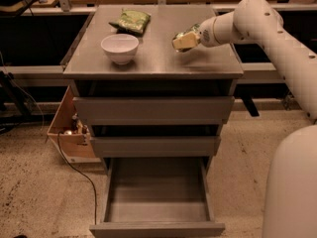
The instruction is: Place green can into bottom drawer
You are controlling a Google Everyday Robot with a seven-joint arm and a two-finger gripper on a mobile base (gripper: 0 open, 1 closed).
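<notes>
My gripper (182, 40) is over the right part of the cabinet top (158, 58), at the end of the white arm that reaches in from the right. It is shut on the green can (191, 31), which shows as a bit of green pattern between the pale fingers. The can is held slightly above the surface. The bottom drawer (157, 228) is pulled open at the foot of the cabinet, and its grey interior holds nothing. It lies well below and in front of the gripper.
A white bowl (119, 47) stands on the left of the top, with a flat green snack bag (130, 20) behind it. The two upper drawers (153, 110) are closed. A wooden crate (67, 130) and a cable (79, 175) lie on the floor to the left. The robot's white body (292, 187) is at the right.
</notes>
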